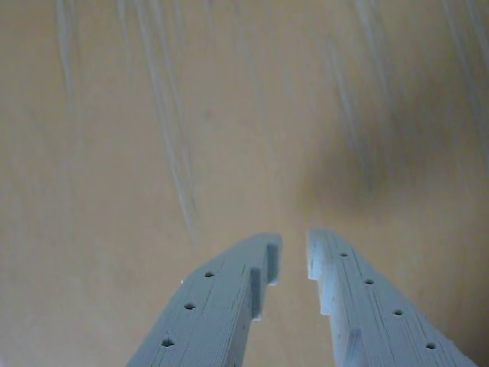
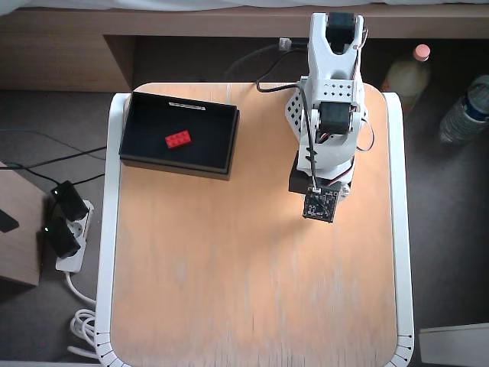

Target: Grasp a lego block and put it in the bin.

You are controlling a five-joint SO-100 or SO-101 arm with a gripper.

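— Red on black: is that the lego block (image 2: 178,138)?

— Yes. In the overhead view it lies flat on the floor of the bin (image 2: 145,122), a little left of the bin's middle and clear of all four walls.

— And the bin itself?

— It sits at the far left corner of the wooden bench (image 2: 229,267), with a small white strip (image 2: 188,106) on its far long rim.

— Where is the arm compared with the bin?

— Well to the right of it. The white arm (image 2: 330,92) stands at the bench's far edge and folds forward, so the wrist camera module (image 2: 320,204) hangs over bare wood, well apart from the bin.

— What are the fingers (image 1: 294,248) doing?

— The wrist view shows two pale grey fingers reaching up from the bottom edge, their tips a narrow gap apart with nothing between them. Only blurred wood grain lies beyond them.

— Anything off the bench?

— Right of it, on the floor, two bottles: one with a pink cap (image 2: 403,73) and a clear one (image 2: 466,111). Left of the bin, a power strip (image 2: 67,229) with black plugs and trailing cables.
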